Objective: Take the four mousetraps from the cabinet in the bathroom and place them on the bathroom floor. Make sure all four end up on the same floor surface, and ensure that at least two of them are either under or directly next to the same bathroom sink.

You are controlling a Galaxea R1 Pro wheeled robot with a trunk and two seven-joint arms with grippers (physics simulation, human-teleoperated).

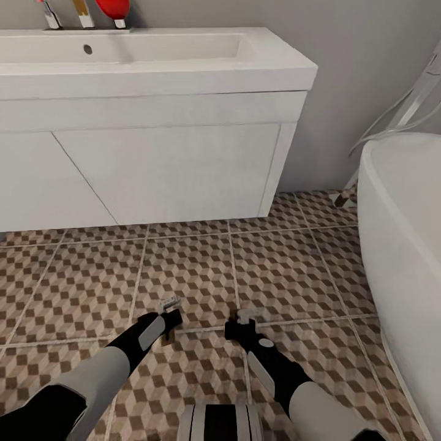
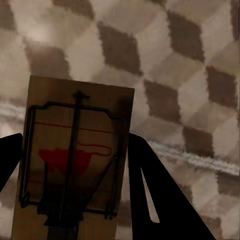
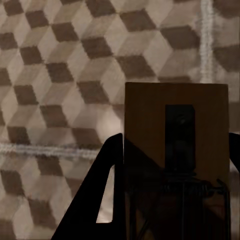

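Item: 2 mousetraps, carried low over the bathroom floor, in front of the sink.

Left gripper: fingers closed on 1 mousetrap, wire and red mark showing.

Right gripper: fingers closed on 1 mousetrap, dark metal part showing.

Landmark: the sink's white vanity; both traps held a little out from its front. Bathtub off to the sink's right.

Step, as judged: setting traps down. Next calls for lowering each flat onto the tiles, close against the vanity, then releasing.
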